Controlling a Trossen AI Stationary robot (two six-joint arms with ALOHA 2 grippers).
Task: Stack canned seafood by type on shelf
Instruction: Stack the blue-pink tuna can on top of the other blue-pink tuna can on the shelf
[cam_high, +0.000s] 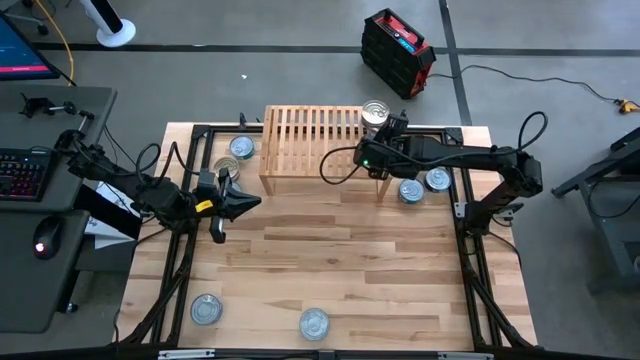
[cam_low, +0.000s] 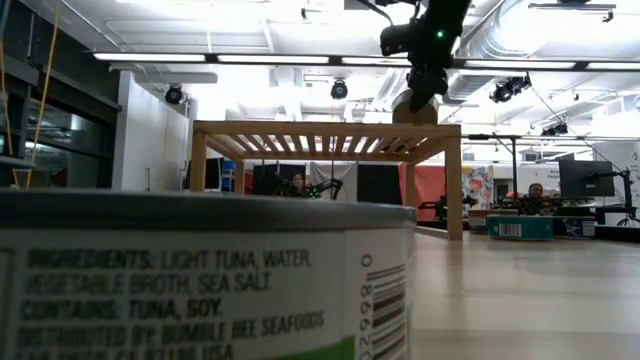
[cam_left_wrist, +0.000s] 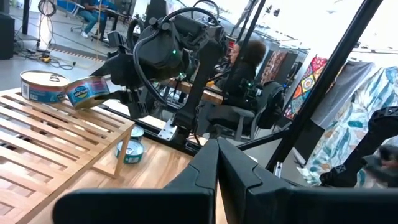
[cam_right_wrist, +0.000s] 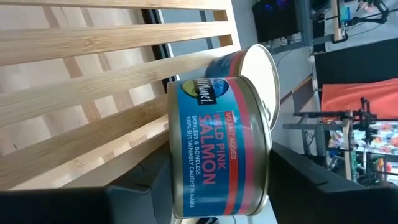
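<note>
Pinching salmon tin between both fingers, right gripper hovers over far right corner of shelf. Tin tilted, just beside matching tin already resting on slats, likely so same type stacks together. Other tins wait on table near shelf leg. Left gripper idle left of shelf, fingers pressed together.

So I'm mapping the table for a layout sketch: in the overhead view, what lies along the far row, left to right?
Left gripper → can beside the shelf → shelf → can on the shelf's corner → two cans right of the shelf.
</note>
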